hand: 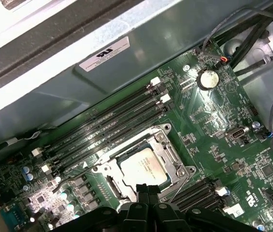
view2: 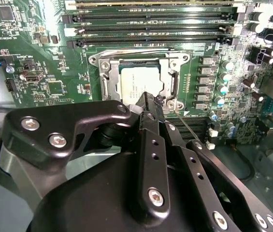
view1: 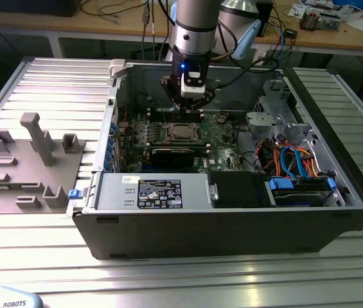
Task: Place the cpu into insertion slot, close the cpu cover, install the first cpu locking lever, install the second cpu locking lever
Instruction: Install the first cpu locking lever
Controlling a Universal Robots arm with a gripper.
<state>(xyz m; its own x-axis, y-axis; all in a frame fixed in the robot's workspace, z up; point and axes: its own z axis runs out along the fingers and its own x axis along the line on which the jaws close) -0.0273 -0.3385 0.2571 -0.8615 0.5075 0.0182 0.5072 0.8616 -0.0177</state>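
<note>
Gripper (view2: pixel 148 100), fingers together and empty, hides part of the cpu cover (view2: pixel 109 85) (cpu (view2: pixel 138 82) beneath).

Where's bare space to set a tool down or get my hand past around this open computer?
Free: the ribbed aluminium table in front of the black computer case, and the strip behind the grey plastic fixture blocks on the exterior view's left. Crowded: the green motherboard under the black gripper, and the blue and orange cables beside it.

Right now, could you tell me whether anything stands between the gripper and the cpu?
Nothing visible does: the gripper hangs at the rim of the cpu cover, and the cpu lies bare in its opening.
</note>
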